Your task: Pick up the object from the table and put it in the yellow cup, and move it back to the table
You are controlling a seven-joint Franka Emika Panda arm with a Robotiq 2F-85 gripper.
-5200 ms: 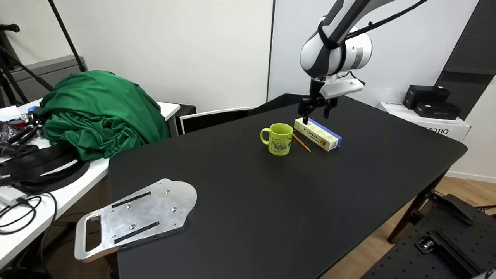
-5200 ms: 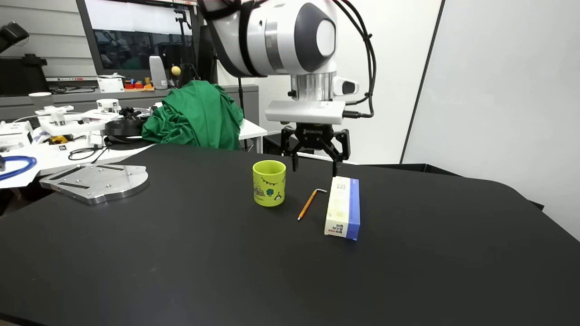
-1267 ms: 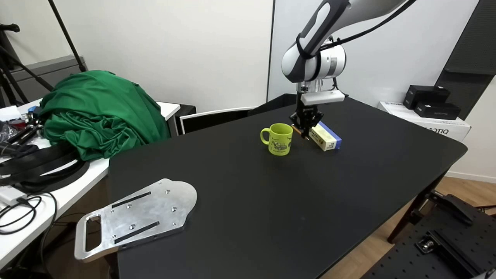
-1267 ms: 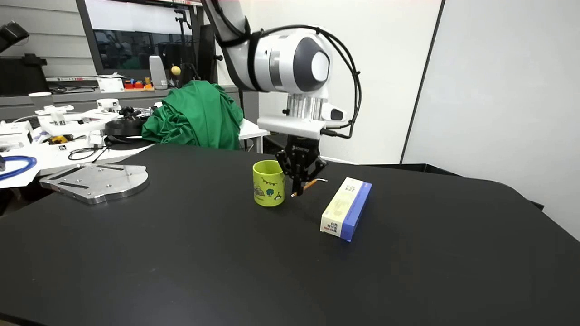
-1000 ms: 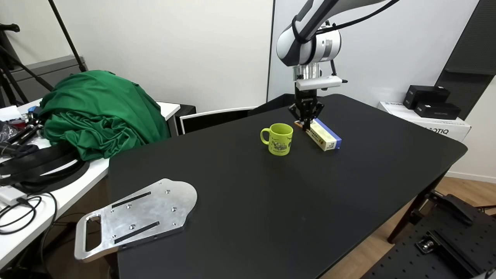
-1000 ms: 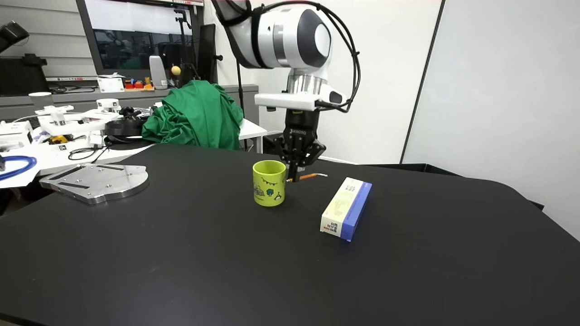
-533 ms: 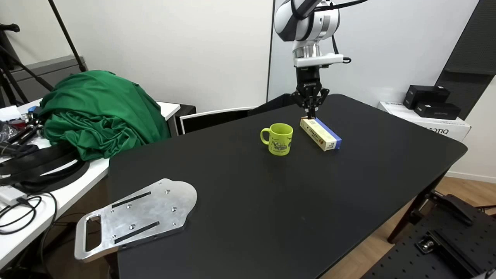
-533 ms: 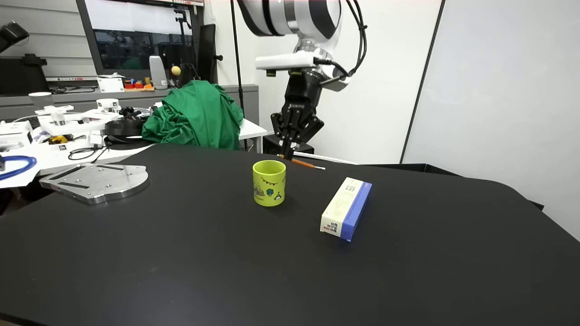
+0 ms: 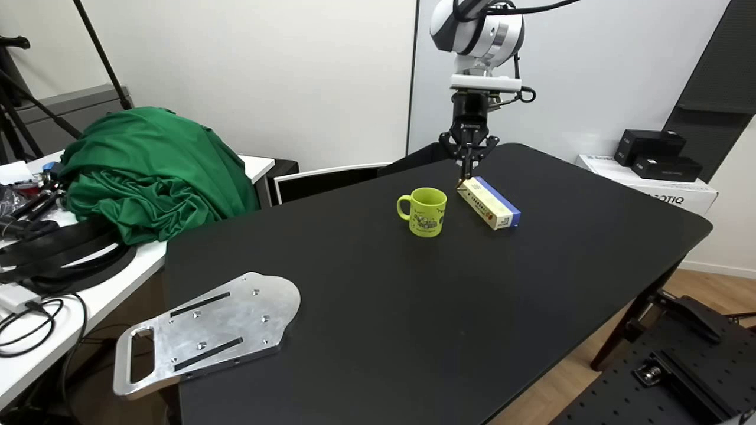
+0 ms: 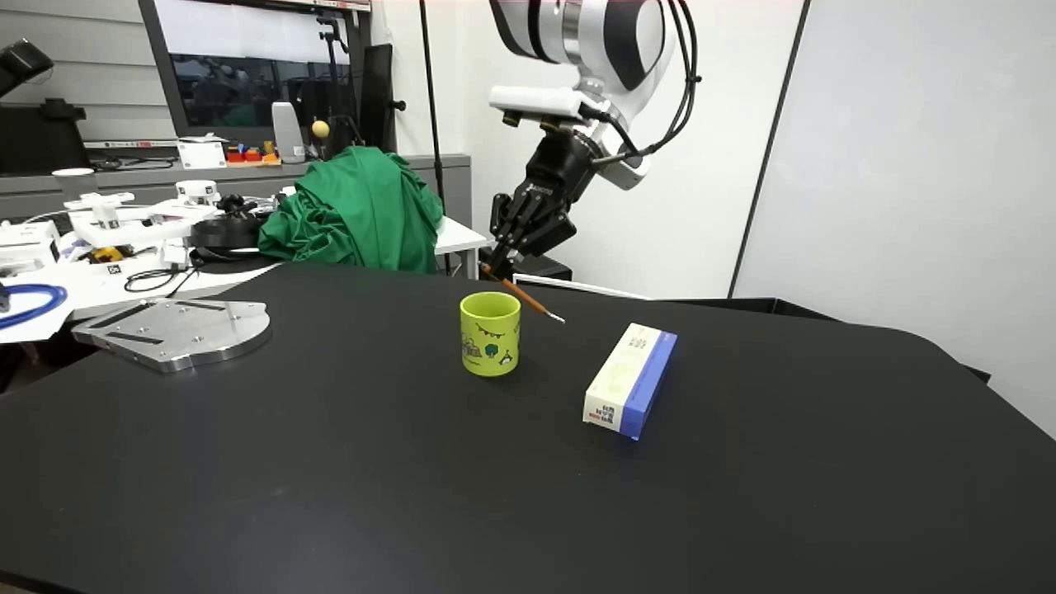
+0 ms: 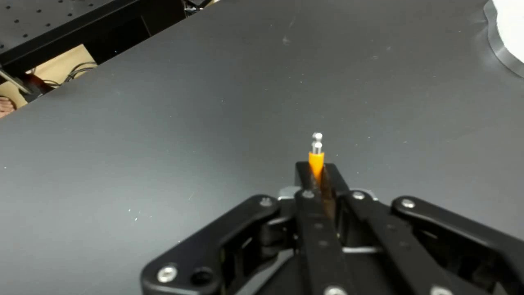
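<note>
In an exterior view, the smooth matte black desk (image 10: 346, 462) fills the lower frame; near centre stands a cylindrical yellow-green mug (image 10: 490, 338), small prints on its wall, left of a long cream-and-blue box (image 10: 629, 379). Just above and right of the mug in the frame, the jaws, nearly together, pinch a slim, tilted orange rod (image 10: 525, 296); the wrist view shows its shiny ball-ended metal tip near the middle

White walls (image 9: 266, 88), split by a dark seam (image 9: 413, 77), stood brightly lit above pale wooden flooring (image 9: 722, 290). A cluttered white desk (image 10: 458, 237) stood before grey cabinets (image 10: 454, 188), and a dark-framed screen or window (image 10: 247, 87) showed above them.
</note>
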